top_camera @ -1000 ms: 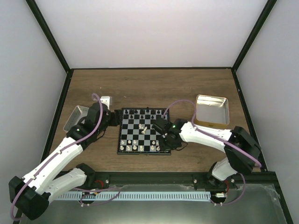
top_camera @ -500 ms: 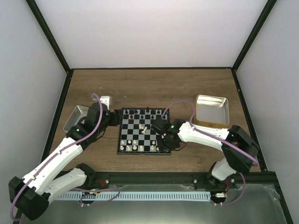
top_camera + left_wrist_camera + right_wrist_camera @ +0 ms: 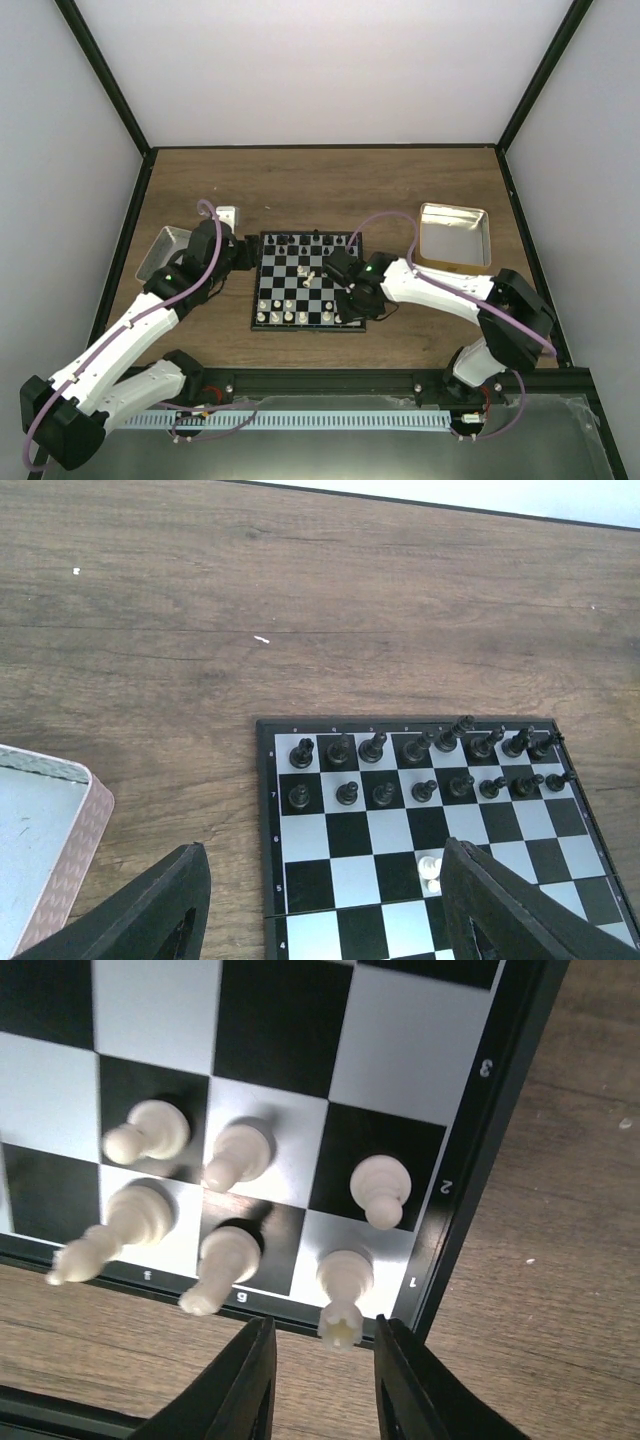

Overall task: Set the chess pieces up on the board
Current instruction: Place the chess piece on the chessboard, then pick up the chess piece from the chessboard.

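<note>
Well, the right wrist view shows what the top view hides. The right gripper point(image 3: 322, 1360) has its two fingers point(image 3: 245, 1385) a little apart. A white rook point(image 3: 342, 1280) stands on the corner square of the board point(image 3: 470, 1190), right between the fingertips, and it seems to touch neither one. Five more white pieces point(image 3: 240, 1155) stand just past the fingertips. From the top, the gripper covers that whole corner.

The left wrist view shows the left gripper point(image 3: 325, 870) with its fingers wide apart, holding nothing. Far past its fingertips stand two full rows of black pieces point(image 3: 420, 748). A small group of white pieces is close beside the right-hand finger. A tin point(image 3: 40, 830) sits on the table point(image 3: 300, 600), outside the left-hand finger.

A second ago, in the top view, the right arm point(image 3: 440, 290) was a bit farther from the left arm point(image 3: 150, 320). The left arm and the small group of white pieces have stayed put.
</note>
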Controlling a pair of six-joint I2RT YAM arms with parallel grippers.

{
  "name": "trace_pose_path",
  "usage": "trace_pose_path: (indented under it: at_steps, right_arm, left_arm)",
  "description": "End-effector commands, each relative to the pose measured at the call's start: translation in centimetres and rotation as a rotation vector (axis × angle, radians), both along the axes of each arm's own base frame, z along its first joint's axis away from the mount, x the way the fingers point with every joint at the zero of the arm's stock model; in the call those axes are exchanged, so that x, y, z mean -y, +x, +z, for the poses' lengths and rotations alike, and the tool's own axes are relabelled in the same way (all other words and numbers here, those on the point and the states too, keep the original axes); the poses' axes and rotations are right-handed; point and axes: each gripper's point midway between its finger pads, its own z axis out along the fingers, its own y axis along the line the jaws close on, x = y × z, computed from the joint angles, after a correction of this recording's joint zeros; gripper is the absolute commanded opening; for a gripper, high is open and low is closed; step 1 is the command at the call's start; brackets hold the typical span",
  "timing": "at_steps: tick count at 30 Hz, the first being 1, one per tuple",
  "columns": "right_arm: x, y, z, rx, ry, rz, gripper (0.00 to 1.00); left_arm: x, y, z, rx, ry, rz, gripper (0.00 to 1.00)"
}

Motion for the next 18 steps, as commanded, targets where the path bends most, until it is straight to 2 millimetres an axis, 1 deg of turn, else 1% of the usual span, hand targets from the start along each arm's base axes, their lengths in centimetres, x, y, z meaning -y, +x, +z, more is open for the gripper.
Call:
trace_pose_path:
  at_steps: [1,5,9,11,14,18]
  right_arm:
    - [-0.9,1.5,3.0,0.085,0.042,-0.023,0.3]
    - [-2.1,3.2,4.8,0.171,0.091,-0.031,0.3]
    - [-4.6,5.8,7.3,0.278,0.185,-0.053,0.32]
    - [-6.1,7.0,8.1,0.318,0.236,-0.071,0.34]
    - [-8.3,8.7,8.5,0.36,0.29,-0.08,0.34]
    - [-10.1,10.8,7.5,0.385,0.255,-0.092,0.37]
  left_arm:
    - [-0.4,0.0,-0.3,-0.001,0.016,0.013,0.65]
    - [-0.6,0.0,-0.2,0.003,0.012,0.021,0.65]
    - [-0.2,-0.3,-0.6,-0.021,-0.025,0.016,0.65]
    - [0.4,-0.6,-0.8,-0.037,-0.057,-0.001,0.65]
    - [0.8,-0.9,-1.2,-0.055,-0.088,-0.013,0.65]
    - [0.5,-1.2,-1.0,-0.056,-0.1,0.001,0.65]
